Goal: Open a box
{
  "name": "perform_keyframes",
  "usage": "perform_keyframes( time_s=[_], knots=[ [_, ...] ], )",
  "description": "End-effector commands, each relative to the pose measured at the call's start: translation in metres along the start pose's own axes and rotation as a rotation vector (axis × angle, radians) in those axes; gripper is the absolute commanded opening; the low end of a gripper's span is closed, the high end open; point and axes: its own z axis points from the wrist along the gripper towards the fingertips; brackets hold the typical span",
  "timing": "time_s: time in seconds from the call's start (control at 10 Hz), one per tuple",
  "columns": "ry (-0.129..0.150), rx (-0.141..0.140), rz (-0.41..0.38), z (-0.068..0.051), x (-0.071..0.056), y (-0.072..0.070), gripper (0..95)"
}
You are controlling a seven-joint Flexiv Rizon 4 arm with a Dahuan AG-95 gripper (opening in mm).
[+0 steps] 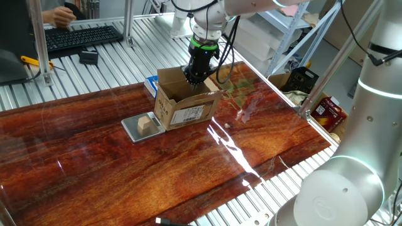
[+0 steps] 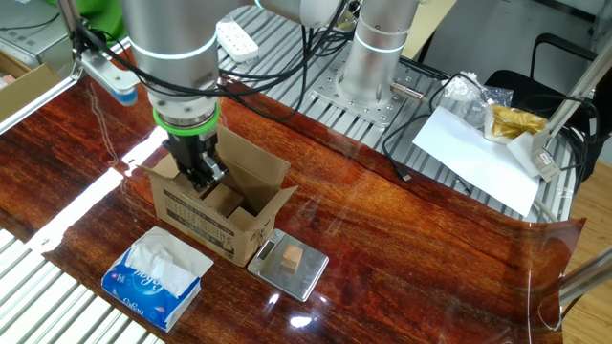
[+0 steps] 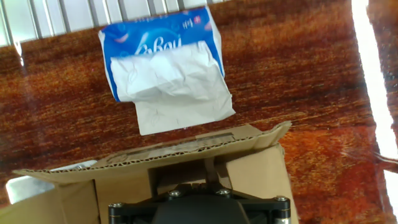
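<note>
Polished wood tabletop (image 1: 188, 163): the cardboard box (image 1: 185, 107) sits mid-table beside a small scale (image 1: 141, 128), its outer flaps raised. The gripper (image 2: 203, 174) reaches into its top, though whether the jaws are parted cannot be told; folding back an inner flap appears next.

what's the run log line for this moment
task: open box | pincer: at top opening of box, state unclear | flaps: up | tissue packet, scale with wooden cube: beside box
</note>
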Motion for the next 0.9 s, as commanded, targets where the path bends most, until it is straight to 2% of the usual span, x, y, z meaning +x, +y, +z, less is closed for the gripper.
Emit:
perform_keyframes(
  time_s=[0.1,0.7,0.8,0.9],
  knots=[
    [-0.012,0.007,-0.003,0.006,-0.001,0.000,0.0],
    [-0.045,0.036,-0.036,0.020,-0.008,-0.005,0.0],
    [-0.050,0.047,-0.044,0.022,-0.009,-0.005,0.0],
    [-0.064,0.091,-0.067,0.023,-0.010,-0.005,0.0]
  ],
)
